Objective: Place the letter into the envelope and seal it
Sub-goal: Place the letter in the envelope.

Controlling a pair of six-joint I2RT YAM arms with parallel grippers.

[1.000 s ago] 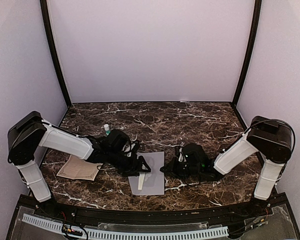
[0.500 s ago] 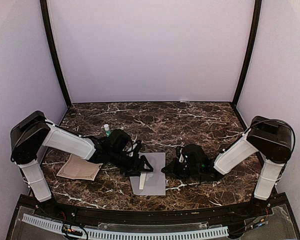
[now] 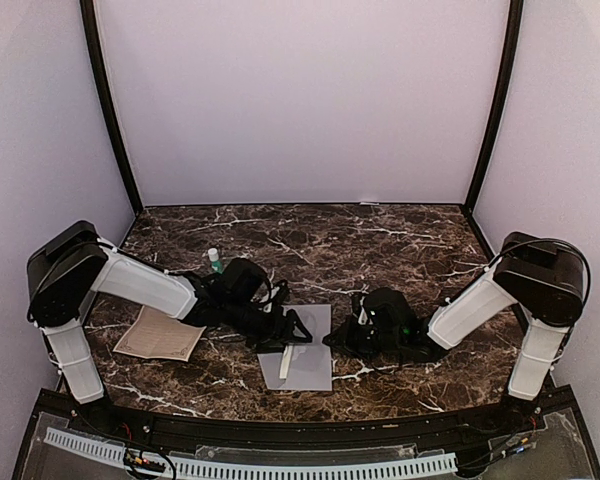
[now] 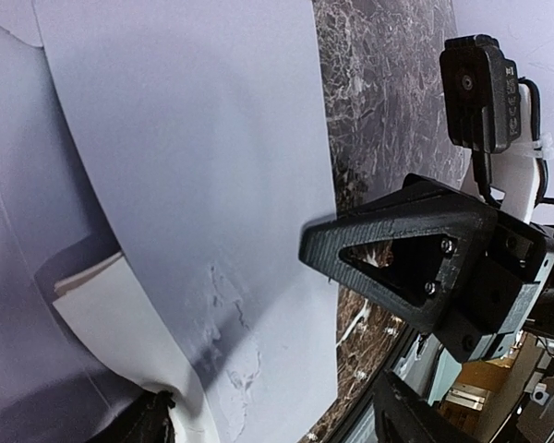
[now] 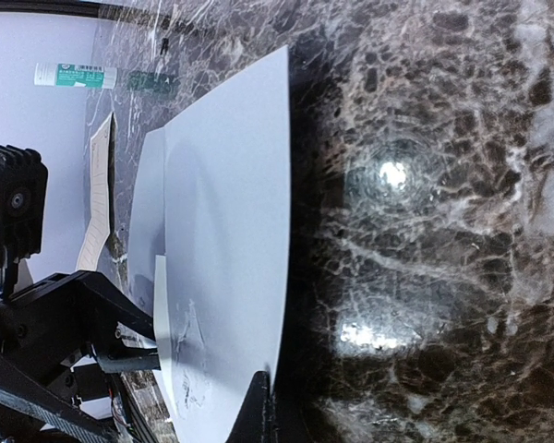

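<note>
The envelope [image 3: 310,368] lies flat on the marble table [image 3: 380,240], near its front edge, between the two arms. A white folded letter [image 3: 284,362] rests on its left part. The left gripper [image 3: 292,334] hovers there, jaws spread, clamping nothing. The right gripper [image 3: 333,338], fingers closed together, touches the envelope's right edge.

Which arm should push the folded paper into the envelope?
Likely left: the left gripper is open over the envelope by the folded paper; the right gripper is shut at its edge.
</note>
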